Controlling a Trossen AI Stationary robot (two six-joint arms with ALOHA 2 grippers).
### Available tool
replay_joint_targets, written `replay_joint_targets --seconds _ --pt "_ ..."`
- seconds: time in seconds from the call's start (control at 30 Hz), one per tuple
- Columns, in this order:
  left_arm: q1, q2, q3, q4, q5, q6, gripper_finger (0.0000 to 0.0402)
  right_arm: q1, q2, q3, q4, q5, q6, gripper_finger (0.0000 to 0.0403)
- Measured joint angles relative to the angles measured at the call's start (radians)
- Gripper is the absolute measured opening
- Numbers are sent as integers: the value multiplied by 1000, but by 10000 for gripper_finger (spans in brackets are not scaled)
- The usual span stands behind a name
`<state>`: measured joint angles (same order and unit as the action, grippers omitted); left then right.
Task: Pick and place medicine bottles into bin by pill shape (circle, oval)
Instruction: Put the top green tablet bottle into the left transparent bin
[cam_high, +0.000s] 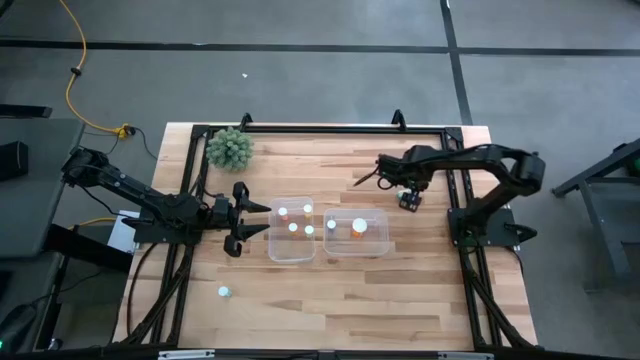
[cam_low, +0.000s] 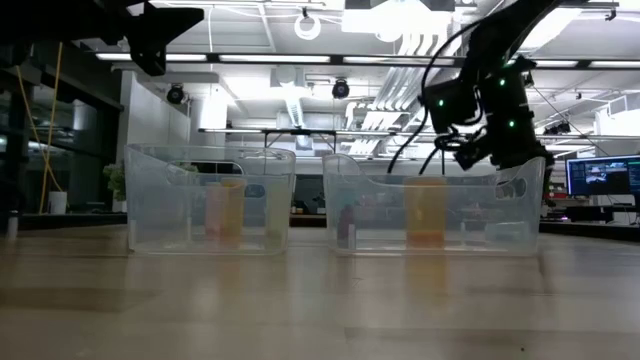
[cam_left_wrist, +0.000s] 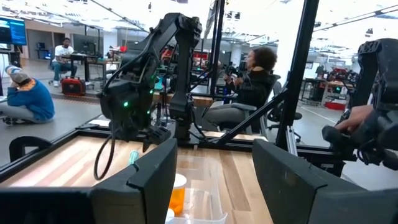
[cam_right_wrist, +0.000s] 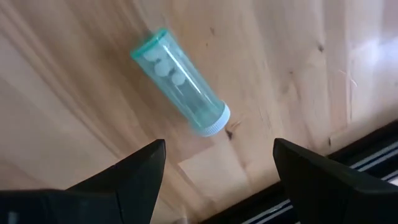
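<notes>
The wooden surface carries two clear plastic tubs side by side near its middle. The left tub holds several small medicine bottles with white caps; the right tub holds an orange bottle and another pale one beside it. A green spiky ball plant stands near the far left corner of the surface.

The left arm reaches in from the left edge, its gripper hanging just beside the left tub with the jaws spread wide and holding nothing. The right arm bends over the far right part of the surface, its gripper pointed down at the wood with the jaws released, wide apart and empty.

Just ahead of the right gripper a pale greenish-clear bottle lies on its side on the bare wood, small white pills visible inside, its white cap towards the jaws. One more bottle stands alone near the front left of the surface, well apart from both tubs.
</notes>
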<state>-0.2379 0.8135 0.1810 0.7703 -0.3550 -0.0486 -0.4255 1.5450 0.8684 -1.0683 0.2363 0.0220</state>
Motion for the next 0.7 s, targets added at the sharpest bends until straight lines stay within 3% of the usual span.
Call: replay_joint_targets --seconds 0.4,0.7 --pt "0 0 0 -15 0 8 200 0 98 0 81 56 -210 291" --pt "0 0 0 -18 0 8 200 0 197 6 63 64 -245 291"
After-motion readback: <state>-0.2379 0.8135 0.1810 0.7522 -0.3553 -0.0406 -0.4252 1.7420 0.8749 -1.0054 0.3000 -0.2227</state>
